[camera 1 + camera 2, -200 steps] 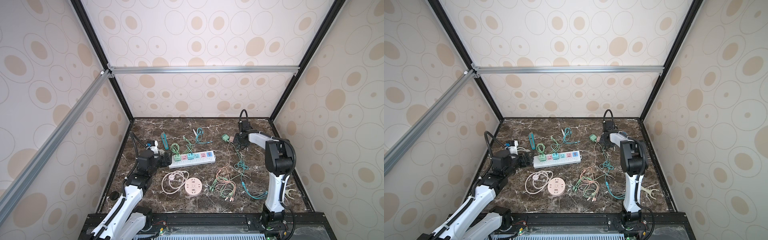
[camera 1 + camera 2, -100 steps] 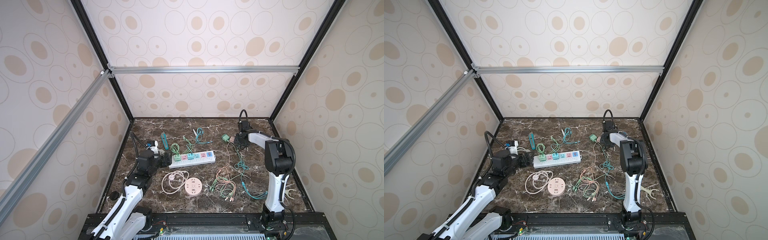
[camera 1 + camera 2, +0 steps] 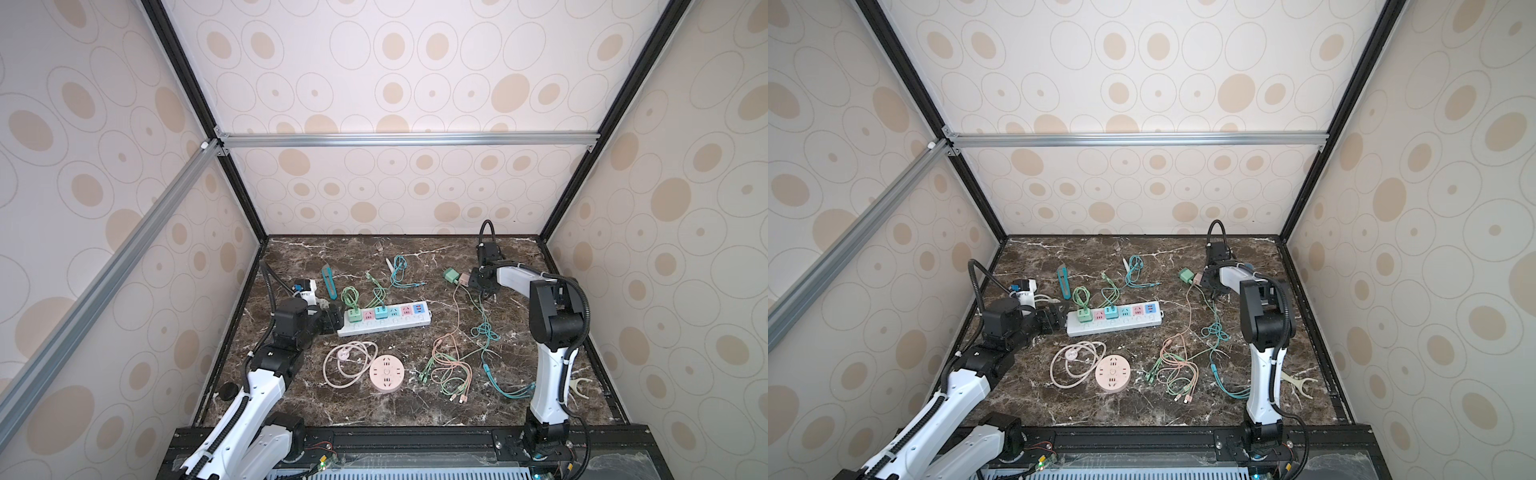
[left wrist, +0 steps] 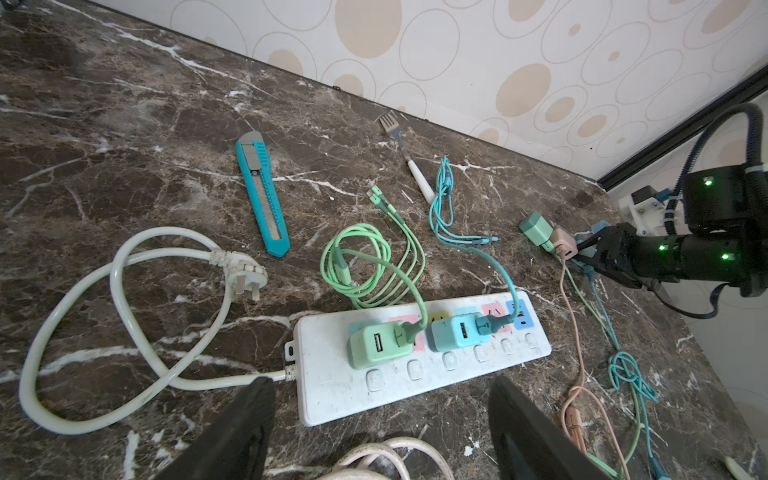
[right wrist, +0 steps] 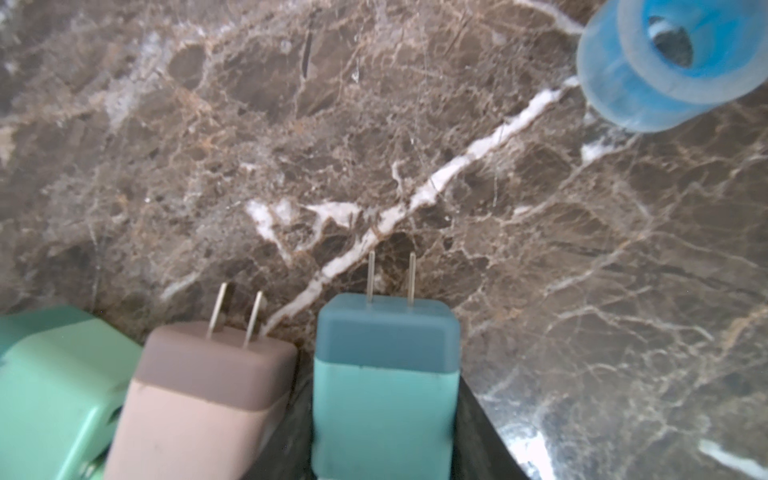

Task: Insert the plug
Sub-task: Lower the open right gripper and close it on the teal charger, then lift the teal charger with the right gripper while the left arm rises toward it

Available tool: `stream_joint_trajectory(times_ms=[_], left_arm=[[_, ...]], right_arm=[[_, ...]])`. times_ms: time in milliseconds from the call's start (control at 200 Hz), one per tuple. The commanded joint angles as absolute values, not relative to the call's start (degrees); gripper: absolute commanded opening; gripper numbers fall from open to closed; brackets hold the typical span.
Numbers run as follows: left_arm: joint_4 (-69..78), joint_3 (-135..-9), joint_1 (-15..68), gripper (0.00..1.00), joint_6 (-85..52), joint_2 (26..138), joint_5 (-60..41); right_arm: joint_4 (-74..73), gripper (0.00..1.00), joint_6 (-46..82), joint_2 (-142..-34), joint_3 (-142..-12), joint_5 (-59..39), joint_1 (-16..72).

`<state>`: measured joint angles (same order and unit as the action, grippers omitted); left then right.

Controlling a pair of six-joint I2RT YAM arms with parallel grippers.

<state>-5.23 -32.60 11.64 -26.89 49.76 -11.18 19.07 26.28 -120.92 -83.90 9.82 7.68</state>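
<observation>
Plug (image 5: pixel 386 374): teal cube, darker cap, two thin metal prongs.

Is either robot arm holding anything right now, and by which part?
The right tool has the teal two-pronged charger plug between its jaws, by the body's sides, prongs free; a firm grip cannot be told. The left tool is open and empty.

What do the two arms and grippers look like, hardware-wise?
Left arm and right arm: white link shells, black joint housings, black ribbed conduit looping off each wrist. Left gripper and right gripper are black. Green lights glow on the right wrist.
</observation>
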Motion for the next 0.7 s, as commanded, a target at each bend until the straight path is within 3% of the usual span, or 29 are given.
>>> stream_joint_trajectory(times_ms=[0, 225, 695], left_arm=[[-5.9, -36.0, 11.3, 0.81, -25.5, 50.6, -14.0], [-4.7, -37.8, 11.3, 0.81, -25.6, 52.6, -19.0], [0.9, -42.8, 11.5, 0.81, -27.4, 59.4, -39.0]], right_arm=[[18.4, 0.38, 22.9, -116.7, -81.6, 8.7, 7.5], [16.8, 0.32, 15.3, -108.5, -77.8, 7.6, 7.6], [-3.8, 0.30, -14.5, -88.2, -61.6, -12.9, 16.9]])
